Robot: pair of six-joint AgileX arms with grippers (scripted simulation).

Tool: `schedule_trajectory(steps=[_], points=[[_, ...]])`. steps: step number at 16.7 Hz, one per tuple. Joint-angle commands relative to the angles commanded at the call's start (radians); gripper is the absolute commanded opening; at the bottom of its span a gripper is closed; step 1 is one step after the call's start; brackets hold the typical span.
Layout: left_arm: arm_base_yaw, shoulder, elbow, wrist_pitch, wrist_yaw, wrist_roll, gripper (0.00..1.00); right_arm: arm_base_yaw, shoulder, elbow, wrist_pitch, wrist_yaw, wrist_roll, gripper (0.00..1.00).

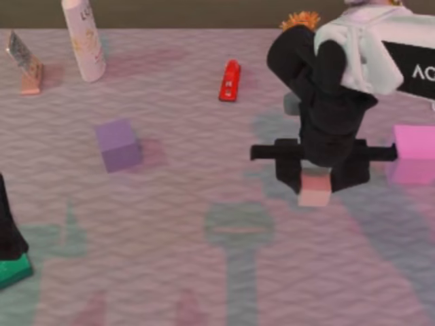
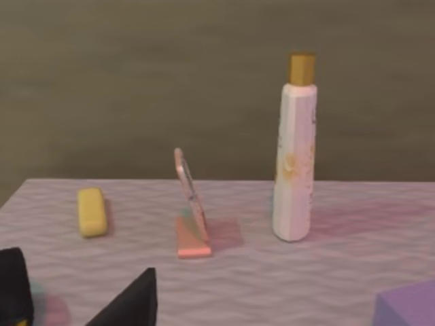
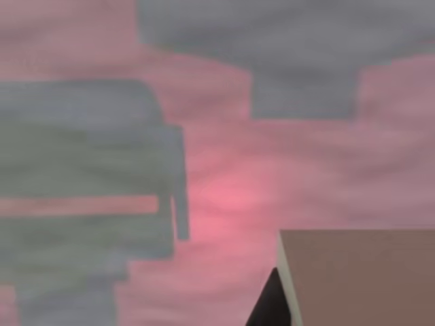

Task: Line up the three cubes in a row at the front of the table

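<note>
The right gripper stands straight over the small pale pink cube, right of the table's centre, with 1 dark finger on each side of the block; its line of closing runs left to right. In the right wrist view the cube's face fills the corner right beside a finger, so I judge the block to be grasped, though I cannot tell whether it rests on the cloth or hangs just above it. The bright pink cube sits close by on the right, slightly farther back, at the edge of the picture. The dull purple cube lies well apart on the left half, nearer the left gripper, which is parked at the near left edge; whether its fingers are apart or together I cannot tell. The near strip of the table holds none of the 3 blocks, so the held cube's way to the row lies straight toward the near side. The red oblong lies far back, clear of that path.
</note>
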Motion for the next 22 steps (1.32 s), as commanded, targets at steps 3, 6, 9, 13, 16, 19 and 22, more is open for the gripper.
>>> schedule_trajectory(steps=[3, 6, 9, 13, 16, 19, 22], points=[[0.000, 0.000, 0.000, 0.000, 0.000, 0.000, 1.00, 0.066, -0.081, -0.077, -0.007, 0.003, 0.045, 0.00], [0.000, 0.000, 0.000, 0.000, 0.000, 0.000, 1.00, 0.100, -0.123, -0.116, -0.010, 0.004, 0.068, 0.00], [0.000, 0.000, 0.000, 0.000, 0.000, 0.000, 1.00, 0.096, -0.119, -0.112, -0.008, 0.003, 0.068, 0.00], [0.000, 0.000, 0.000, 0.000, 0.000, 0.000, 1.00, 0.098, -0.092, -0.163, 0.065, 0.003, 0.068, 0.00], [0.000, 0.000, 0.000, 0.000, 0.000, 0.000, 1.00, 0.100, -0.050, -0.238, 0.195, 0.004, 0.070, 0.00], [0.000, 0.000, 0.000, 0.000, 0.000, 0.000, 1.00, 0.102, -0.028, -0.278, 0.249, 0.005, 0.070, 0.00], [0.000, 0.000, 0.000, 0.000, 0.000, 0.000, 1.00, 0.102, -0.028, -0.279, 0.249, 0.005, 0.070, 0.00]])
